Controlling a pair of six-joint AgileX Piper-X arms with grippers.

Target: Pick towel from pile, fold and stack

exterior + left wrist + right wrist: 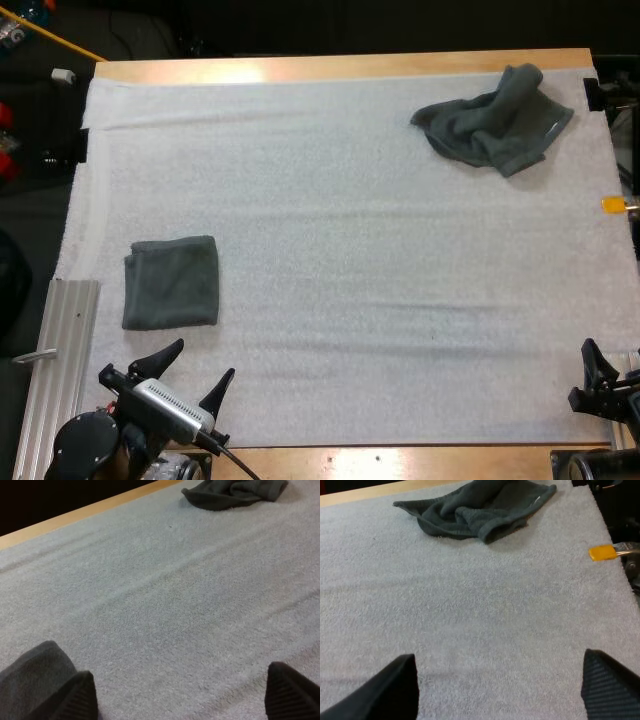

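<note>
Grey-green cloth lies in two places on the mat (350,250). One folded towel (170,283) sits flat and square near the left side, just ahead of the left fingers (163,355). One crumpled towel (495,118) lies bunched at the far right corner, close to the table (350,66) edge.

Both pairs of fingers are spread wide and grasp nothing. The left pair hangs over bare mat beside the folded towel. The right fingers (607,687) hang at the near right edge, with the crumpled towel well ahead of them across open mat.

By my reading, the task is about half done. One towel is folded and set down as the base of a stack. The crumpled one is not yet picked up, folded or laid on top of the first. It lies on the right arm's side, so the reach probably falls to that arm.
</note>
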